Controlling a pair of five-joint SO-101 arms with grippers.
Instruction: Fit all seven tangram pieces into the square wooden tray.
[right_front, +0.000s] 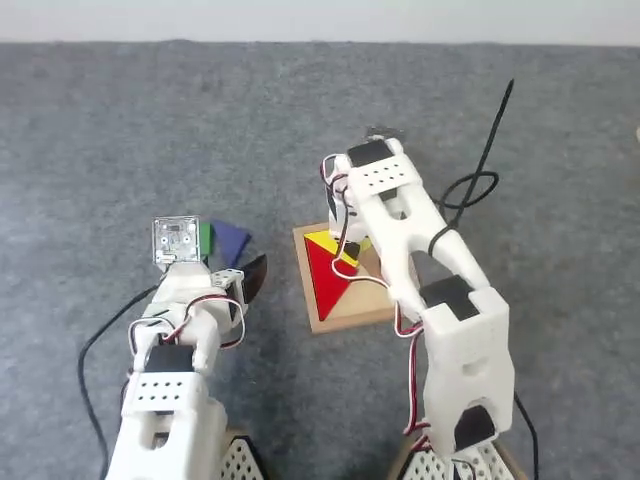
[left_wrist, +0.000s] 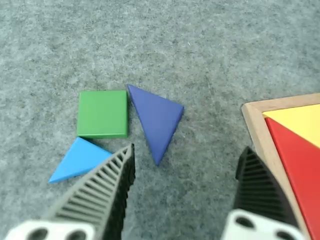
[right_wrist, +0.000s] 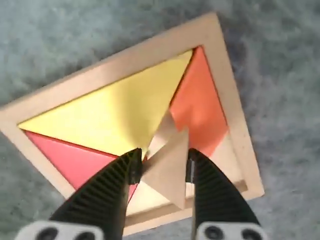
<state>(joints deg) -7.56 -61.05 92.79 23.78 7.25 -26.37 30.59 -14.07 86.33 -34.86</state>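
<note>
Over on the left arm's side of the grey table (left_wrist: 200, 40), the left claw (left_wrist: 188, 150) hung with its jaws wide apart, and nothing sat between them! Just past its fingertips lay three loose pieces, flat on the table. A green square (left_wrist: 102, 112) was there, and a dark blue triangle (left_wrist: 157, 120) lay just beside it, one corner nearly touching the square's corner. A light blue triangle (left_wrist: 80, 160) was tucked against another edge of the square, and one of the claw's fingers (left_wrist: 107, 187) covered part of it in the wrist view.

Across at the square wooden tray (right_wrist: 235, 125), which lay between the two arms, the right arm stretched out over it. The right claw (right_wrist: 164, 162) was clamped on a pale triangle (right_wrist: 167, 172), one finger on each side, and the piece was above the tray's middle. I could not tell whether that piece touched the tray floor. Inside the tray, a big yellow triangle (right_wrist: 115, 115) and a red triangle (right_wrist: 70, 157) lay flat, edge to edge. An orange piece (right_wrist: 202, 110) sat against the yellow one's other side, along the rim. Bare wood showed under the claw, in the part of the tray with no piece laid. The three loose pieces lay apart from the tray, out on the left arm's side.
</note>
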